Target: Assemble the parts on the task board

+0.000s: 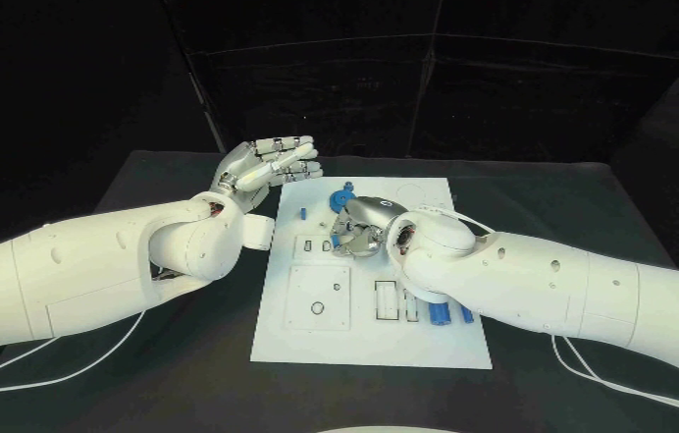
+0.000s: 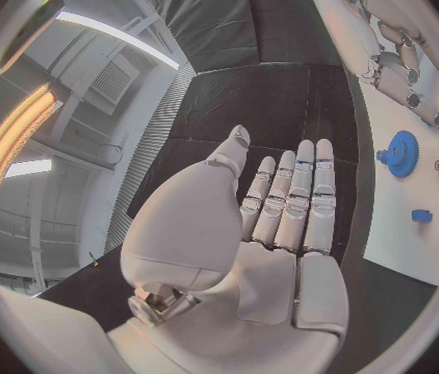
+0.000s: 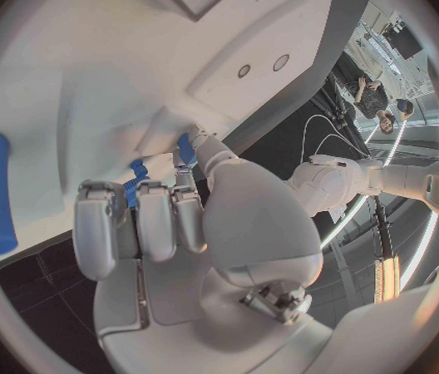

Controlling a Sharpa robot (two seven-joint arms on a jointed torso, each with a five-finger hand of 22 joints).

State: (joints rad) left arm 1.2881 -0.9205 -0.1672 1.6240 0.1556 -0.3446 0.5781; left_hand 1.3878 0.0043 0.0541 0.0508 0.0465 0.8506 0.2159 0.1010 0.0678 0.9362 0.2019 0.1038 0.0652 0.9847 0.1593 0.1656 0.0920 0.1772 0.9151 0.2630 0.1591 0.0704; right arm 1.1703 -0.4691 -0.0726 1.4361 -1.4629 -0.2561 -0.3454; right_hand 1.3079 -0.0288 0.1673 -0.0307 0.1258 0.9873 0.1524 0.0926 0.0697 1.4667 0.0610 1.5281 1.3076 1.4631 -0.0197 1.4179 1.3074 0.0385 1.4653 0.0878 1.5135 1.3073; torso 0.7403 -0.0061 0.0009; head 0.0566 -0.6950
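Blue toothed plastic gear (image 1: 341, 198), upper centre on white task board (image 1: 319, 340): likely light, stiff, best pinched at rim. Right hand (image 1: 362, 229) fingers curled beside it, contents indiscernible; left hand (image 1: 269, 166) fingers extended, empty.

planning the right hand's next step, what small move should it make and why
Probably a small press straight down. The right hand is over the middle of the task board, its fingers curled by a small blue part at the plate. The left hand is raised off the board, holding nothing, so it won't interfere.
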